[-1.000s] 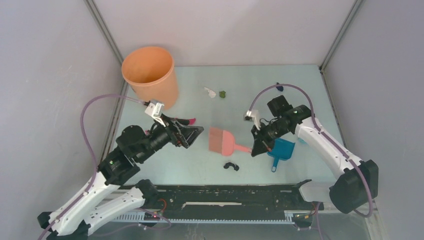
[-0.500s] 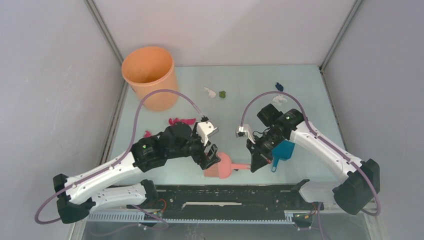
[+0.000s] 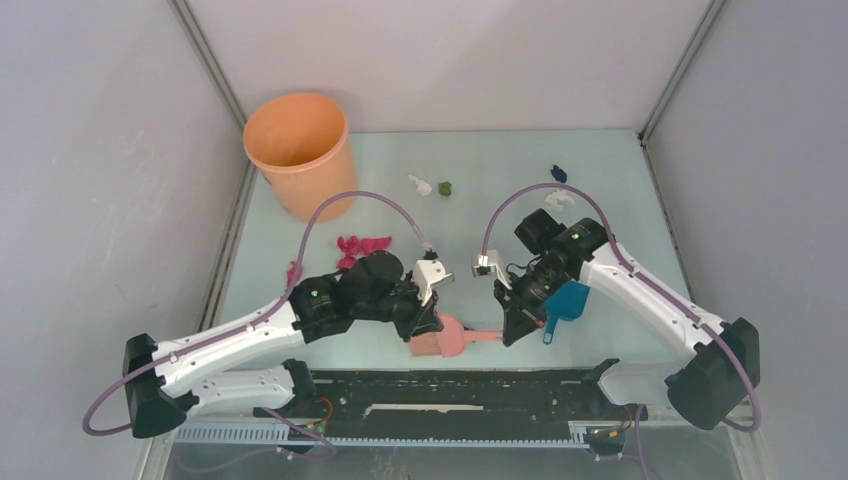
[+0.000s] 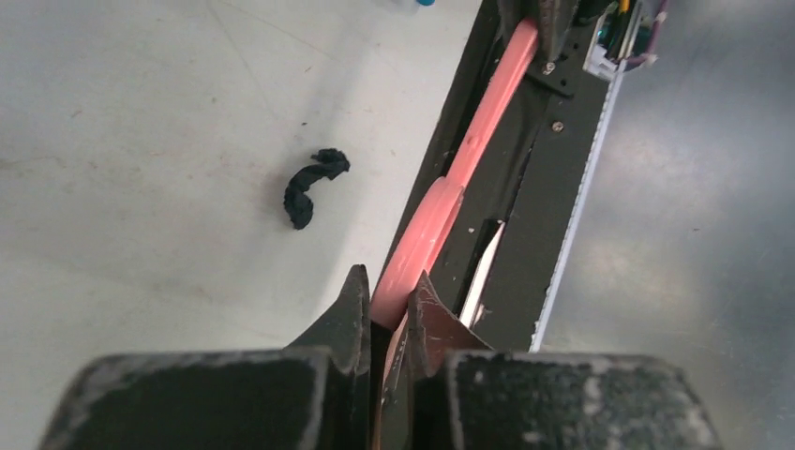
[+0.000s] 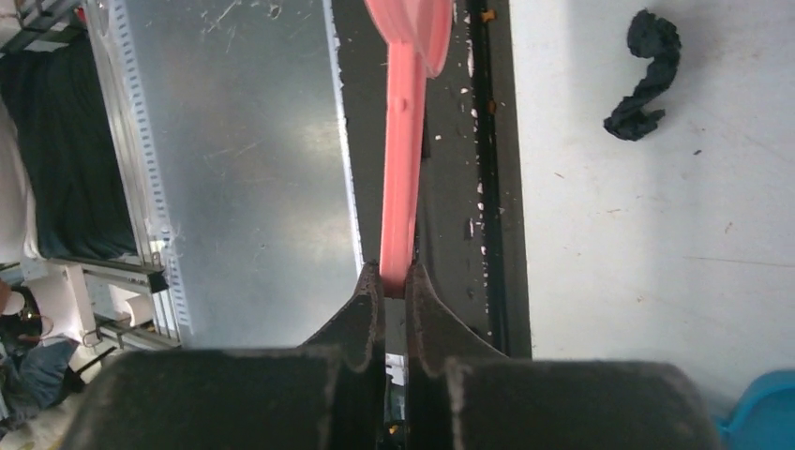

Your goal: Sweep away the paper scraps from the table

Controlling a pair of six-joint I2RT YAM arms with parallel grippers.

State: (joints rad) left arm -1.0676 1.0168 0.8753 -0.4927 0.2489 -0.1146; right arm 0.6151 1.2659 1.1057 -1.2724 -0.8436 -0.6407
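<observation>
The pink brush (image 3: 455,338) hangs over the near edge of the table (image 3: 490,155), held from both ends. My left gripper (image 3: 428,325) is shut on its head (image 4: 424,246), and my right gripper (image 3: 513,333) is shut on the tip of its handle (image 5: 405,141). Of the paper scraps, the black one (image 4: 314,186) lies on the table just beyond the brush, also in the right wrist view (image 5: 645,75). Magenta scraps (image 3: 362,245) lie left of centre. White (image 3: 420,185) and olive (image 3: 446,187) bits sit further back, and a dark blue one (image 3: 557,173) lies at the back right.
An orange bucket (image 3: 300,150) stands at the back left corner. The blue dustpan (image 3: 565,303) lies on the table under my right arm. A black rail (image 3: 460,395) runs along the near edge, with grey walls on the other three sides.
My left arm swung right and down to the brush and its jaws closed on the brush head. The right gripper carried the brush from mid-table toward the near edge.
</observation>
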